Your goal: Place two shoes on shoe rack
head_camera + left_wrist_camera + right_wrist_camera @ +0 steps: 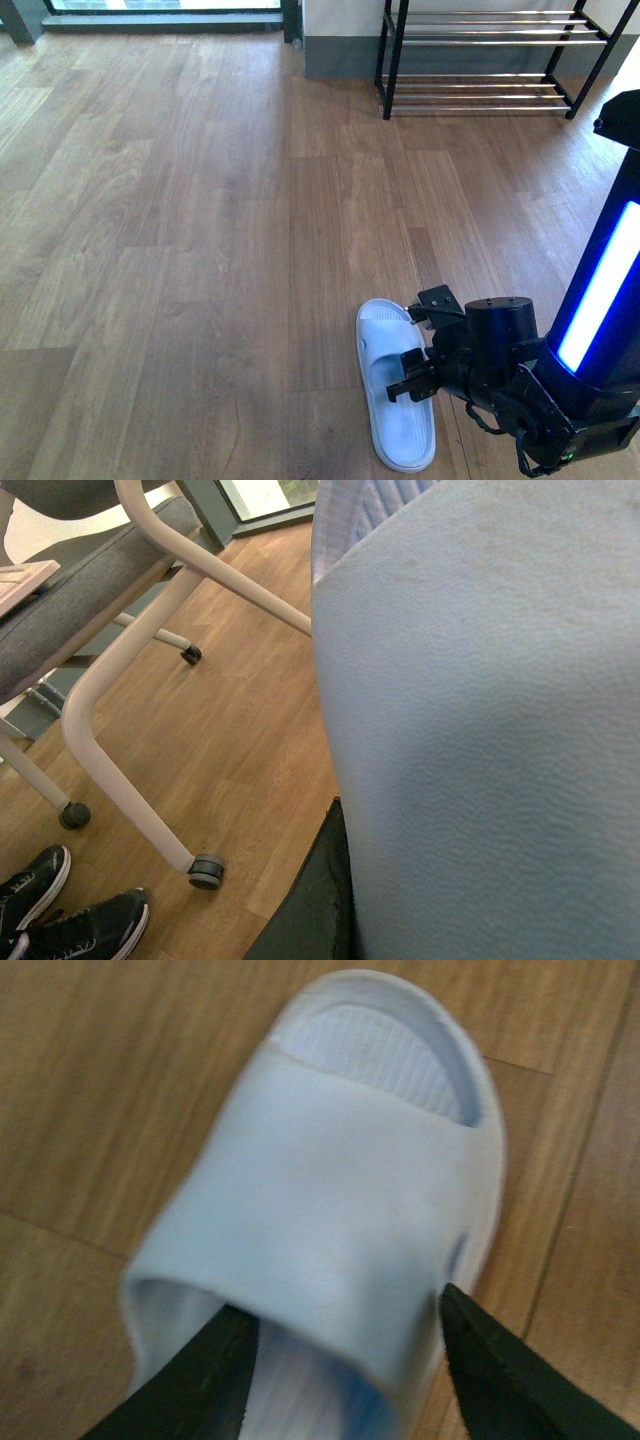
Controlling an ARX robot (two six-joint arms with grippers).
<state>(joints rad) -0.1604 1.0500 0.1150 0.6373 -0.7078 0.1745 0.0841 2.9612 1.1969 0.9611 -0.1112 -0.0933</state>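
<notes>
Right claw [405, 350] hangs spread over the pale-blue slide [400, 430]; the shoe rack [490, 60] stands far beyond it. Left claw [315, 900] seemingly grips a 2nd slide [480, 730] aloft. 1 finger [190, 1380] sits under the strap [320, 1210], 1 outside: grasping step; next, clench and lift.

1. Front view: mounted on the robot's body, facing forward and tilted down over the wood floor [200, 250]. Wide framing. The shoe rack [490, 60] sits far off at the top right, against the wall.
2. Same view, lower right: the right end effector [412, 348] is at the pale-blue slide [395, 400], close to the lens.
3. Right wrist view: looks down past its own fingers [190, 1380], very close on that slide and slightly blurred. It shares the slide and floor planks with the front view.
4. Left wrist view: hard up against a pale-blue surface [480, 730] filling the right half. Beyond it, an oblique look at chair legs [120, 730] on castors and dark sneakers [70, 910]. It shares only the wood floor with the other views.
</notes>
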